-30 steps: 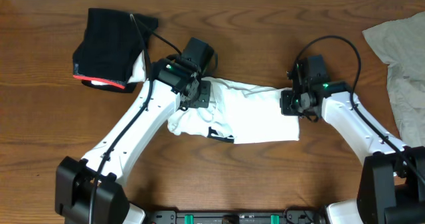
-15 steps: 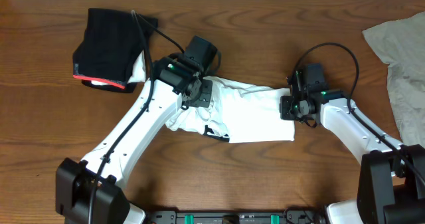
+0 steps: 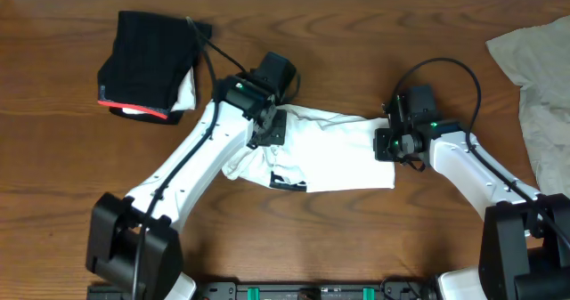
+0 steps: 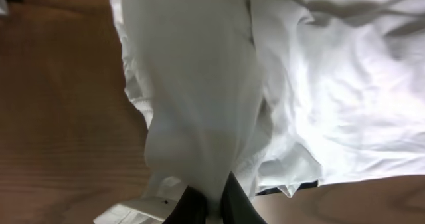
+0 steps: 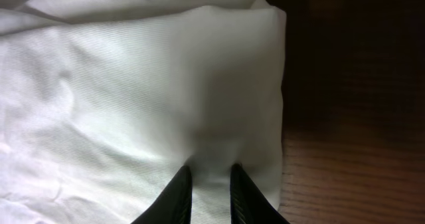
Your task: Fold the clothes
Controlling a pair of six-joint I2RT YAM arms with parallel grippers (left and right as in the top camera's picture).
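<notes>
The wooden table (image 3: 53, 184) fills the overhead view. The white T-shirt (image 3: 338, 153) lies at its middle as a crumpled band stretched between the two arms. Its right part lies flat, and its left part is bunched and drawn up.

The grey-beige garment (image 3: 539, 77) lies loose at the table's right edge, cut off by the frame and well apart from the shirt. The black red-edged garment (image 3: 147, 55) sits folded at the upper left, near the left arm (image 3: 191, 162) but not touching the shirt. A bit of white shows at its right side. The left arm's forearm passes just beside the shirt's lower left corner and leaves it in view from above. The right arm (image 3: 472, 162) reaches in from the lower right.

The left gripper (image 4: 209, 201) is at the shirt's upper left. The overhead view does not show its jaws, but the left wrist camera shows them closed on a raised ridge of white cloth, with bare wood to the left of it. The right gripper (image 5: 207, 184) is at the shirt's right end. Its wrist camera shows the fingers part open over the cloth just inside the folded right edge, with dark table beyond that edge.

A short black print (image 3: 287, 180) shows along the shirt's lower left hem, in both the overhead and left wrist views.
</notes>
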